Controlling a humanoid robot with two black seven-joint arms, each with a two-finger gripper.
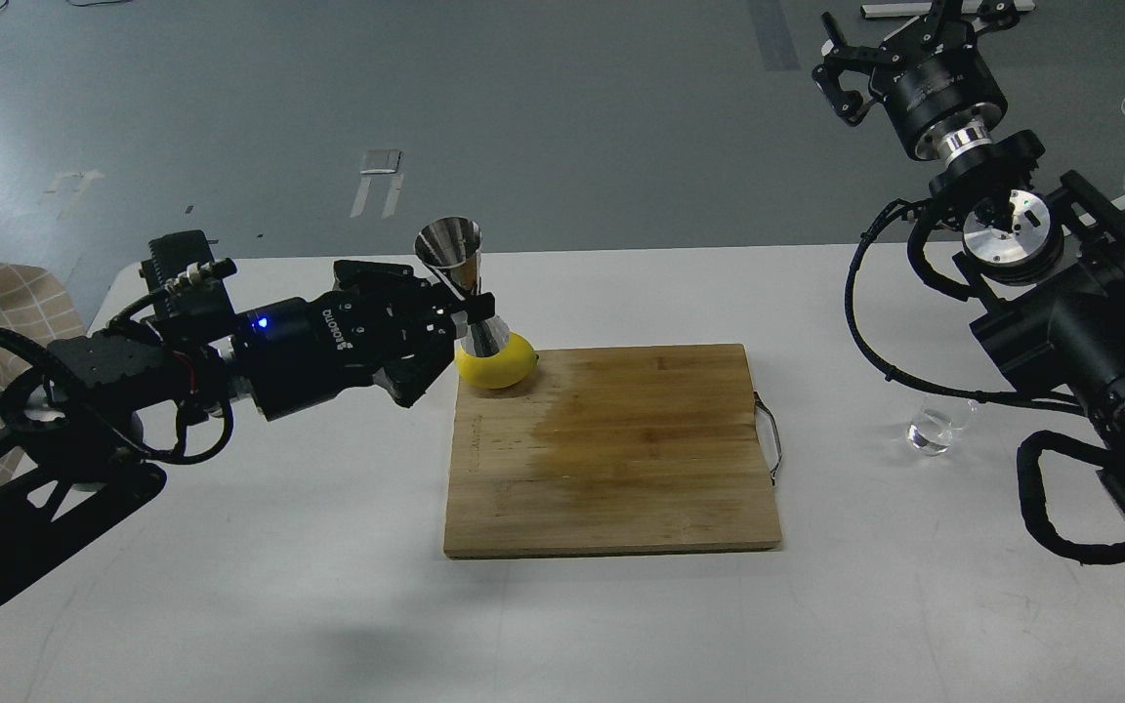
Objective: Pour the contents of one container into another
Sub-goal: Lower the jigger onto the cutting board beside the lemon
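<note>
1. White desk (230,586) carries everything, with grey floor beyond its far edge.
2. Bamboo cutting board (611,449) lies flat near the middle of the desk, a darker patch across its upper centre and a thin wire handle on its right edge; it serves as the landmark.
3. Black left arm reaches in from the left of the board; its left hand (460,312) sits just off the board's far-left corner, fingers pinching the narrow waist of the jigger.
4. Black right arm stands to the right of the board; its right hand (890,44) is raised high, well beyond the board's far-right corner, fingers spread and holding nothing.
5. Yellow lemon (509,363) rests on the board's far-left corner, partly hidden behind the jigger's lower cone.
6. Steel jigger (460,283) is held upright, slightly tilted, in front of the lemon.
7. Clear glass tumbler (936,430) stands on the desk well to the right of the board, partly behind a cable of the right arm.
</note>
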